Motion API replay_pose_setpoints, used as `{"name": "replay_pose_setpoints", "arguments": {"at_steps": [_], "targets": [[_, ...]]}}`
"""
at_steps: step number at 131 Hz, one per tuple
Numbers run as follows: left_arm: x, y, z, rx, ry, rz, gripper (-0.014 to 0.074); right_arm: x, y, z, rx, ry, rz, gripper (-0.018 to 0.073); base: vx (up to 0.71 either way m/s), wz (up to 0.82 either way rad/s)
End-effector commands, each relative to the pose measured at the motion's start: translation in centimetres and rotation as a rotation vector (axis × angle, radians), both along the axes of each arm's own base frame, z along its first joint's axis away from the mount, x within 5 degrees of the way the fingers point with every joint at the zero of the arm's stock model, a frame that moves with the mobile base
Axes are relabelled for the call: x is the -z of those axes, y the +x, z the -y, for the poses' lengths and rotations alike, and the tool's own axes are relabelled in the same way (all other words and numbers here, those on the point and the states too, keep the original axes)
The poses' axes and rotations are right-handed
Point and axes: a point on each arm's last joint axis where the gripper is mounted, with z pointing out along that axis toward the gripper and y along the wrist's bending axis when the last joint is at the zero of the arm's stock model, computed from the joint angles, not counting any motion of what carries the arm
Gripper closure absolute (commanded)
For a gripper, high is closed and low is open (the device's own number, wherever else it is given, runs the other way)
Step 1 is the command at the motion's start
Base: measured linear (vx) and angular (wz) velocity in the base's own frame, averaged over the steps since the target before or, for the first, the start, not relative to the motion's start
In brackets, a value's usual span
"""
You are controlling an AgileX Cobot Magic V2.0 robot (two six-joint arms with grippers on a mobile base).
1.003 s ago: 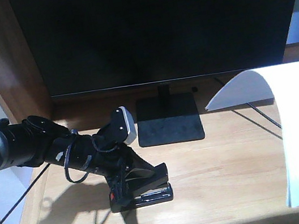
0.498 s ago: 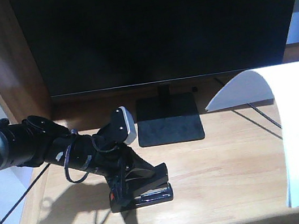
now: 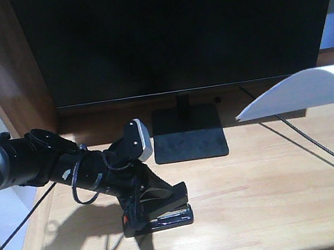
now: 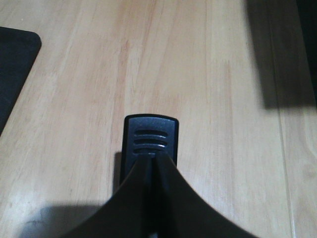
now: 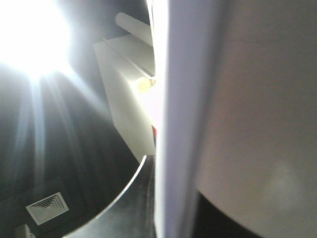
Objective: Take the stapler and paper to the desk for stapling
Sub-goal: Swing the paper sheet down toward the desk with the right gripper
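Observation:
The black stapler (image 3: 167,215) lies on the light wood desk (image 3: 258,174), left of centre. My left gripper (image 3: 161,198) is shut on its top and sides. In the left wrist view the fingers (image 4: 168,193) close over the stapler's ribbed end (image 4: 150,136). The white paper (image 3: 299,93) hangs curled above the desk's right side, mostly out of frame. In the right wrist view the paper (image 5: 208,99) stands edge-on, and my right gripper (image 5: 159,171) is shut on it. Both fingers show.
A large black monitor (image 3: 176,27) fills the back, and its flat stand (image 3: 188,134) sits just behind the stapler. A black cable (image 3: 310,139) runs across the right of the desk. A wooden side panel (image 3: 4,69) rises at the left.
The paper has lifted and shifted right, uncovering the right of the desk and the cable. The left arm and stapler have not moved.

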Motion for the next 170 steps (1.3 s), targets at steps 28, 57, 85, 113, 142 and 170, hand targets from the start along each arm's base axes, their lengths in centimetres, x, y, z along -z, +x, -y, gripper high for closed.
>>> {"name": "replay_pose_setpoints", "arguments": {"at_steps": [28, 57, 85, 113, 142, 170], "targets": [[-2.6, 0.0, 0.5, -0.004, -0.075, 0.034, 0.0603, -0.8, 0.0, 0.6, 0.024, 0.062, 0.017, 0.0565, 0.00, 0.00], [-2.6, 0.0, 0.5, -0.004, -0.075, 0.034, 0.0603, -0.8, 1.1, 1.2, 0.121, 0.111, -0.038, 0.0562, 0.00, 0.00], [-2.6, 0.0, 0.5, -0.004, -0.075, 0.034, 0.0603, -0.6, 3.0, 0.7, 0.147, 0.117, -0.066, 0.0562, 0.00, 0.00], [-2.6, 0.0, 0.5, -0.004, -0.075, 0.034, 0.0603, -0.1, 5.5, -0.1, 0.160, 0.105, -0.087, 0.0562, 0.00, 0.00], [-2.6, 0.0, 0.5, -0.004, -0.075, 0.034, 0.0603, -1.8, 8.5, -2.2, 0.132, -0.007, -0.094, 0.0562, 0.00, 0.00], [-2.6, 0.0, 0.5, -0.004, -0.075, 0.034, 0.0603, -3.2, 11.6, -3.5, 0.114, -0.059, -0.104, 0.0562, 0.00, 0.00]]}}
